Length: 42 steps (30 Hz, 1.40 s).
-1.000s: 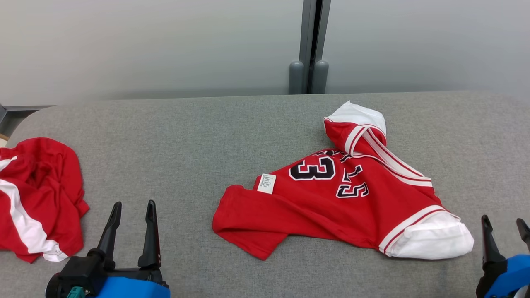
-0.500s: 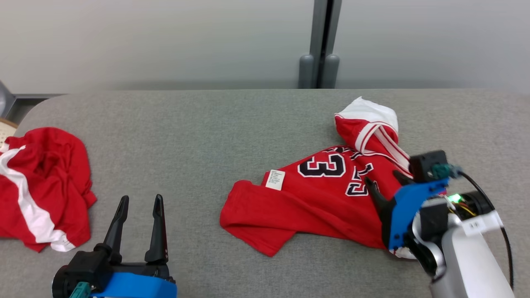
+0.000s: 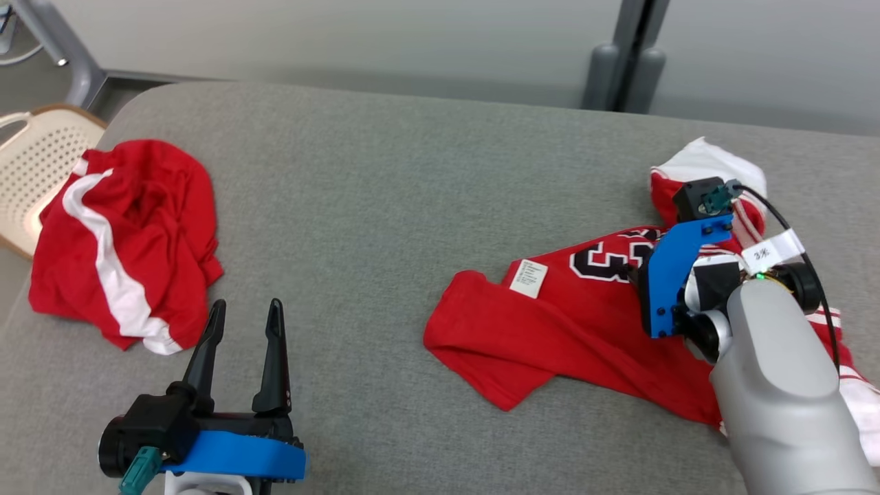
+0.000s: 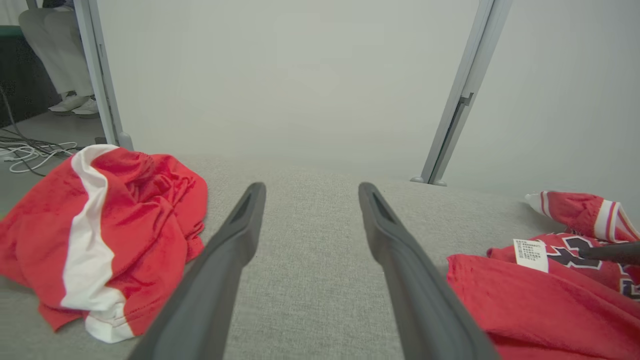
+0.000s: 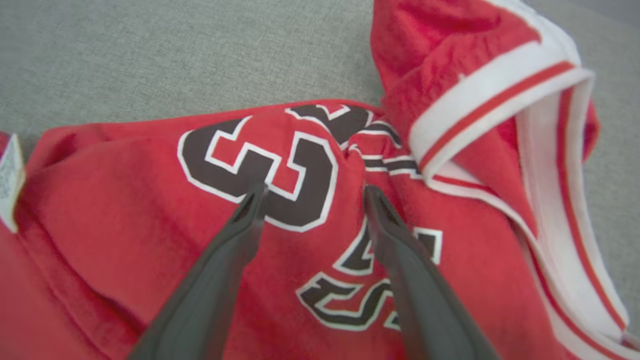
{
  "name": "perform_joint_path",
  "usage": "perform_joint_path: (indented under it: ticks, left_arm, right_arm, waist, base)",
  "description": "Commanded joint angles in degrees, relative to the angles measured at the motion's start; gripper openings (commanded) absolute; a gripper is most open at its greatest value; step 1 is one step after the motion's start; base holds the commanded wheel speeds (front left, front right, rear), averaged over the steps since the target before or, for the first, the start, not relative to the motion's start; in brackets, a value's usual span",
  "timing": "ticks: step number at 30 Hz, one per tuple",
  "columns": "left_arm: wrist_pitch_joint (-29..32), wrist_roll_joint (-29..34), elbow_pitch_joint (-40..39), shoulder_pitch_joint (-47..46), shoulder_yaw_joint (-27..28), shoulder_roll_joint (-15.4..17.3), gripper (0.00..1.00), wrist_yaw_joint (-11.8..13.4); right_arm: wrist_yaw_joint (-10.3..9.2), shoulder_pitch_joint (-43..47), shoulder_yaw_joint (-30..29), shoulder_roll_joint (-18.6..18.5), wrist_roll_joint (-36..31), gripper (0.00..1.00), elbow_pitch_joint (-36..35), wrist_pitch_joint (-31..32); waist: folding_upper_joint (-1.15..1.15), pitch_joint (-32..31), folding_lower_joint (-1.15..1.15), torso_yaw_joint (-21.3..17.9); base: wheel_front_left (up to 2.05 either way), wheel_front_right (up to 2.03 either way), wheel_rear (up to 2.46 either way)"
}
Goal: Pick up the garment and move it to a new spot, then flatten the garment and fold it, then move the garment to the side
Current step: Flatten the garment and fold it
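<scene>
Red garment lies crumpled beneath the spread right gripper.

Looking over a grey fabric-covered table, rounding off at ten o'clock. Catching pale grey wall panels at twelve o'clock, meeting at a grey upright post toward one o'clock. Spotting a cream perforated basket peeking in at nine o'clock, and a slanted metal leg at eleven. Glimpsing white cables trailing over grey floor in the left wrist view, at nine o'clock.
</scene>
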Motion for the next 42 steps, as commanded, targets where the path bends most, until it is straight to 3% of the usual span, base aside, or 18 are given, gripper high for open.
perform_joint_path:
  ticks: [1, 7, 8, 9, 10, 18, 28, 29, 30, 31, 37, 42]
  left_arm:
    - [-0.26, 0.35, 0.20, -1.06, -0.01, -0.15, 1.00, -0.33]
    - [-0.42, 0.77, 0.84, -2.45, -0.40, -0.72, 1.00, -1.05]
    - [-0.45, 1.01, 0.93, -2.71, -0.42, -0.75, 1.00, -1.16]
    - [-0.46, 1.11, 1.01, -3.03, -0.57, -0.74, 1.00, -1.29]
    - [-0.44, 1.32, 1.09, -3.28, -0.70, -0.72, 1.00, -1.35]
    - [-0.49, 2.76, 1.97, -6.37, -1.77, -0.07, 1.00, -2.46]
    - [-0.52, 3.24, 2.85, -8.89, -2.72, -0.80, 1.00, -3.56]
    - [-0.52, 3.27, 2.96, -8.90, -2.75, -0.86, 1.00, -3.72]
    - [-0.52, 3.30, 3.11, -8.86, -2.75, -0.92, 1.00, -3.82]
    - [-0.52, 3.32, 3.27, -8.75, -2.70, -0.91, 1.00, -3.79]
    - [-0.53, 3.18, 4.03, -7.20, -1.60, -0.69, 1.00, -3.84]
    - [-0.53, 3.38, 3.84, -5.19, -0.63, -0.34, 1.00, -3.41]
  right_arm:
    - [0.01, -1.52, -0.95, -0.05, -0.75, 1.00, 1.76, -0.03]
    - [0.01, -3.27, -3.94, -0.65, -5.86, 1.00, 10.26, 2.72]
    - [0.01, -3.17, -3.95, -0.55, -6.16, 0.87, 11.35, 3.01]
    - [0.02, -3.31, -3.99, -0.49, -6.31, 0.31, 12.03, 2.43]
    - [0.02, -3.64, -3.90, -0.45, -6.39, 0.00, 12.50, 1.62]
    - [0.01, -10.88, -2.68, -0.34, -6.72, 0.00, 12.07, -9.80]
    - [0.01, -19.38, -7.20, -1.00, -8.67, 0.00, 14.05, -21.71]
    - [0.01, -19.79, -7.02, -0.97, -9.12, 0.19, 14.67, -22.56]
    - [0.02, -20.02, -6.64, -0.88, -9.21, 0.89, 15.67, -22.98]
    - [0.02, -20.18, -6.18, -0.83, -9.26, 1.00, 16.55, -23.77]
    - [0.01, -17.81, -2.54, -0.60, -6.20, 1.00, 20.90, -28.29]
    - [0.01, -13.57, 1.13, -0.72, -0.55, 1.00, 20.47, -32.22]
  waist:
    - [0.00, 1.74, -0.01, 1.84]
    - [0.00, 3.36, -0.01, 3.81]
    - [0.00, 3.49, -0.01, 3.89]
    - [0.00, 3.67, -0.01, 3.93]
    - [0.00, 3.82, -0.01, 3.93]
    - [0.00, 5.86, -0.01, 2.92]
    - [0.00, 7.54, -0.01, 3.72]
    - [0.00, 7.49, -0.01, 3.84]
    - [0.00, 7.35, -0.01, 3.95]
    - [0.00, 7.17, -0.01, 3.98]
    - [0.00, 4.93, -0.01, 2.85]
    - [0.00, 2.20, -0.01, 0.35]
  base:
    - [0.00, 0.00, 0.00]
    - [0.00, 0.00, 0.00]
    - [0.00, 0.00, 0.00]
    - [0.00, 0.00, 0.00]
    - [0.00, 0.00, 0.00]
    - [0.00, 0.00, 0.00]
    - [0.00, 0.00, 0.00]
    - [0.00, 0.00, 0.00]
    - [0.00, 0.00, 0.00]
    - [0.00, 0.00, 0.00]
    - [0.00, 0.00, 0.00]
    - [0.00, 0.00, 0.00]
